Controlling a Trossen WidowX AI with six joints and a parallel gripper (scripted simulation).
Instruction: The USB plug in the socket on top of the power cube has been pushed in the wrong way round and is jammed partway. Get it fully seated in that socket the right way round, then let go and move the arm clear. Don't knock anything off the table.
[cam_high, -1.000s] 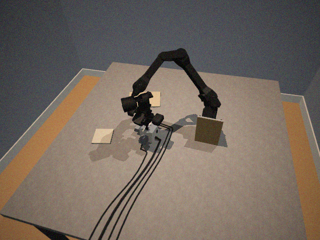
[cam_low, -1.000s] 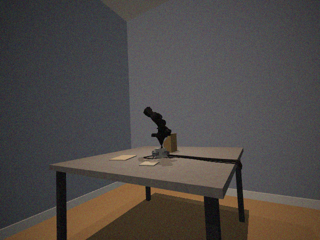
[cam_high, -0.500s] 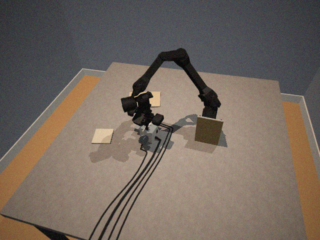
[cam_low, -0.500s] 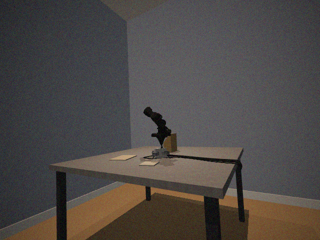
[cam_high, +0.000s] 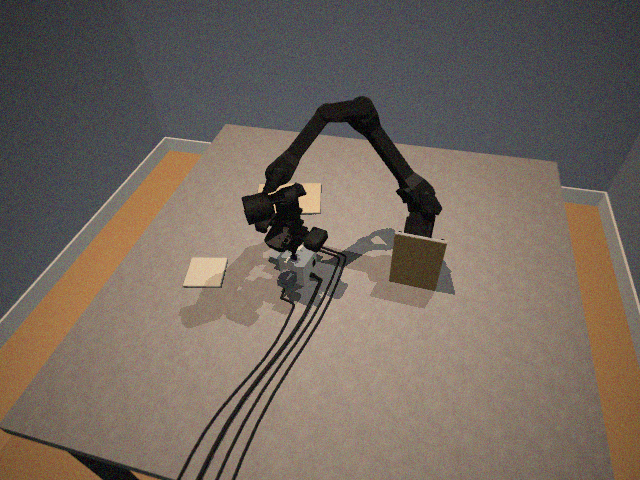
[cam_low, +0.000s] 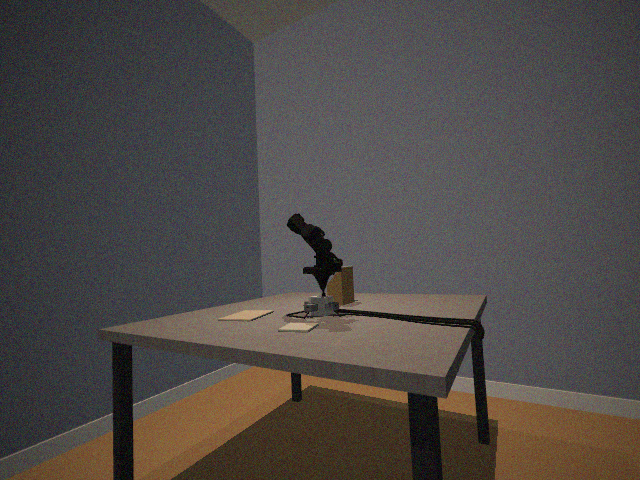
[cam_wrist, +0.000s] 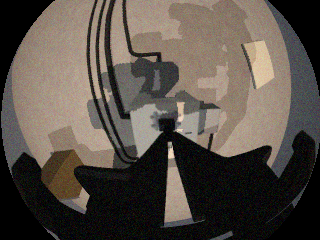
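The pale grey power cube (cam_high: 305, 273) (cam_low: 321, 308) (cam_wrist: 142, 131) stands on the table, partly in the arm's shadow. My gripper (cam_high: 294, 252) (cam_low: 323, 293) (cam_wrist: 168, 136) points down at the cube's top, its fingertips drawn together around the small dark USB plug (cam_wrist: 166, 123). The plug is at the top of the cube. Its way round and how deep it sits in the socket cannot be made out, as the fingertips and shadow cover it.
Dark cables (cam_high: 268, 356) (cam_wrist: 109, 45) run from around the cube across the table's front edge. A brown box (cam_high: 417, 262) (cam_low: 347, 285) (cam_wrist: 62, 172) stands near the arm's base. A pale flat tile (cam_high: 205, 272) (cam_low: 298, 327) (cam_wrist: 261, 62) lies beside the cube; another (cam_high: 311, 197) (cam_low: 246, 315) lies behind.
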